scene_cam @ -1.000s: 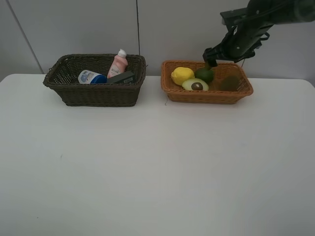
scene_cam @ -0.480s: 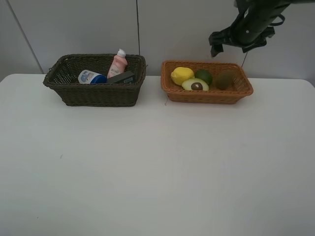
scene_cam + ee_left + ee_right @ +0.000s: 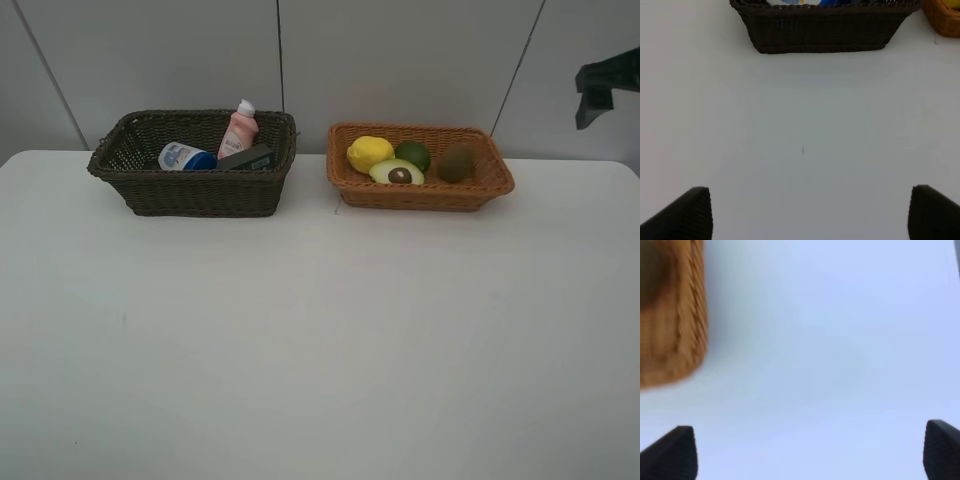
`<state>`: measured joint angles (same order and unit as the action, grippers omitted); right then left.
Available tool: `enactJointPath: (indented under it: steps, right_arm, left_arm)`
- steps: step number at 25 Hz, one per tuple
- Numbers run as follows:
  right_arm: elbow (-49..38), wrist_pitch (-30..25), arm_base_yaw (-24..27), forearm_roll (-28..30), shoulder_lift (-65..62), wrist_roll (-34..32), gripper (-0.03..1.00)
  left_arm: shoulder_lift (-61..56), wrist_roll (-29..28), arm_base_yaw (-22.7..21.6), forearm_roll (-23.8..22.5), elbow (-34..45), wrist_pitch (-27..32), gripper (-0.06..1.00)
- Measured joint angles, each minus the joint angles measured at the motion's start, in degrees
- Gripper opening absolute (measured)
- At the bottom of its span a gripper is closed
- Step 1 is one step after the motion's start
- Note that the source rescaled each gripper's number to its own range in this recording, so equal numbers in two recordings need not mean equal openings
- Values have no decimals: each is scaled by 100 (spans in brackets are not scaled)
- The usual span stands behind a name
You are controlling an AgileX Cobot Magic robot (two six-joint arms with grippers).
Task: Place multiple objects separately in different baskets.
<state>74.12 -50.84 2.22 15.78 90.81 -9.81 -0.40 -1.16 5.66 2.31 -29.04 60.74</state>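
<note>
Even, soft light with faint shadows; the right wrist view is motion-blurred.

Both baskets are woven wicker, rough and ribbed: the dark brown basket (image 3: 192, 180) matt, the orange-tan basket (image 3: 420, 190) with a slight sheen. The pink bottle (image 3: 240, 130) looks like smooth plastic. The lemon (image 3: 370, 152) is smooth-skinned, the kiwi (image 3: 456, 162) dull. The table (image 3: 320, 340) is smooth, matt white.
</note>
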Motion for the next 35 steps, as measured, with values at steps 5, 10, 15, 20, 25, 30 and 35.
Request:
enactJointPath:
  steps: [5,10,15,20,25,30,35]
  right_arm:
    - [-1437,-38,0,-457,-1985,4,99]
    - [-2613,-331,0,-848,-4183,124,99]
    - [-3331,-687,0,-849,-6310,135,99]
    - [-3541,-886,0,-854,-7992,239,99]
    - [-3565,-861,0,-861,-8833,265,99]
    - [-3712,-677,0,-861,-9105,265,99]
    - [-4203,-665,0,-922,-9105,265,99]
  left_arm:
    - [0,0,0,0,0,0,99]
    - [0,0,0,0,0,0,99]
    - [0,0,0,0,0,0,99]
    - [0,0,0,0,0,0,99]
    - [0,0,0,0,0,0,99]
    - [0,0,0,0,0,0,99]
    - [0,0,0,0,0,0,99]
